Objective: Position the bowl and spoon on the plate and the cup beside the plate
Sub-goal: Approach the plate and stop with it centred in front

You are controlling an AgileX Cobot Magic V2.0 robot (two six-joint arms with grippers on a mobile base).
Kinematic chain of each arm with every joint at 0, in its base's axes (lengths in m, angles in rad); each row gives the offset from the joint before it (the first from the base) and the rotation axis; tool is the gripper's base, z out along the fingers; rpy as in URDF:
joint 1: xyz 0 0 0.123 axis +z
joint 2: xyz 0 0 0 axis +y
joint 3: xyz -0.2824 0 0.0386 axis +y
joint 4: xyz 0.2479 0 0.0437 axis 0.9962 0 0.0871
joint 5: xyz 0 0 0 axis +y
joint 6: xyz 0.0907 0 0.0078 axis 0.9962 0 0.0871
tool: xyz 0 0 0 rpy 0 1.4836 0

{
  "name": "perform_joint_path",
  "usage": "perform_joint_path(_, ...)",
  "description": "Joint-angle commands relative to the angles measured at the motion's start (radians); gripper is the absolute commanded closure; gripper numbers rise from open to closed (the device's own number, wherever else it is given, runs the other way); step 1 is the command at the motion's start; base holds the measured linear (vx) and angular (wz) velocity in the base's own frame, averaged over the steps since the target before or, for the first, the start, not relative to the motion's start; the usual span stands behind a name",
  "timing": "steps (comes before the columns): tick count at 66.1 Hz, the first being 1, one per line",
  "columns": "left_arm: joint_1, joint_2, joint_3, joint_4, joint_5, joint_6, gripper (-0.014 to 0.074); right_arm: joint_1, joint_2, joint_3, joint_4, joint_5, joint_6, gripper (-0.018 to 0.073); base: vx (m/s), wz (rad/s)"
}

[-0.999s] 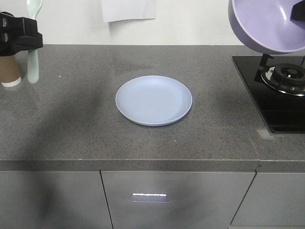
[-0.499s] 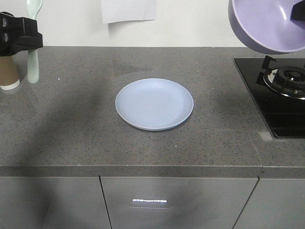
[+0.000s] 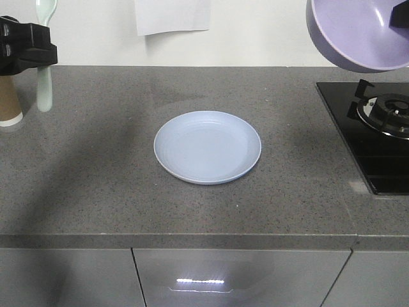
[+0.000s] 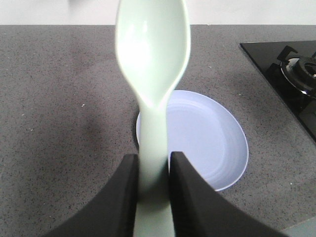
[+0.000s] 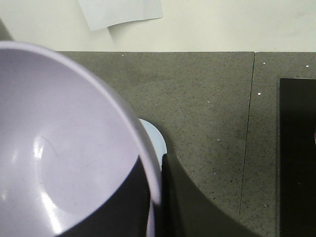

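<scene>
Lavender plastic bowl (image 3: 361, 32) hangs tilted in the air at upper right of the front view, over the hob (image 3: 377, 141). The right gripper (image 5: 155, 202) is closed on its rim, w/ the rim caught between dark fingers. The mint-green spoon (image 4: 153, 64) stands upright in the left gripper (image 4: 153, 160), jaws nearly together and pinching the handle, scoop end up, at far left & well apart from the plate (image 3: 208, 147). The plate sits bare mid-counter. The cup (image 3: 7, 102) stands upright at the far left edge, just below the left gripper, well apart from the plate.

Progress, as I read it: both pieces are lifted, nothing is placed. Left to do: bowl onto plate, spoon onto plate, cup moved beside plate.

Materials etc.: the bowl is smooth, glossy inside w/ soft highlights, round w/ a thin rim. The spoon is matte plastic w/ a thick rounded handle & oval scoop. The plate is pale blue, shallow, w/ faint concentric rings. The cup is brown paper w/ a white base band. The counter (image 3: 96, 173) is grey speckled stone; the hob is black glass.
</scene>
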Motion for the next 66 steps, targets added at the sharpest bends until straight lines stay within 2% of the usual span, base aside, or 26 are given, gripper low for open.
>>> perform_joint_path(1,-0.003,-0.025,-0.026,-0.020,-0.064,-0.001,0.0602,-0.002,-0.026,-0.029,0.031,-0.056,-0.007,0.0569,0.04,0.00)
perform_joint_path(66,-0.003,-0.025,-0.026,-0.020,-0.064,-0.001,0.0602,-0.002,-0.026,-0.029,0.031,-0.057,-0.007,0.0569,0.04,0.01)
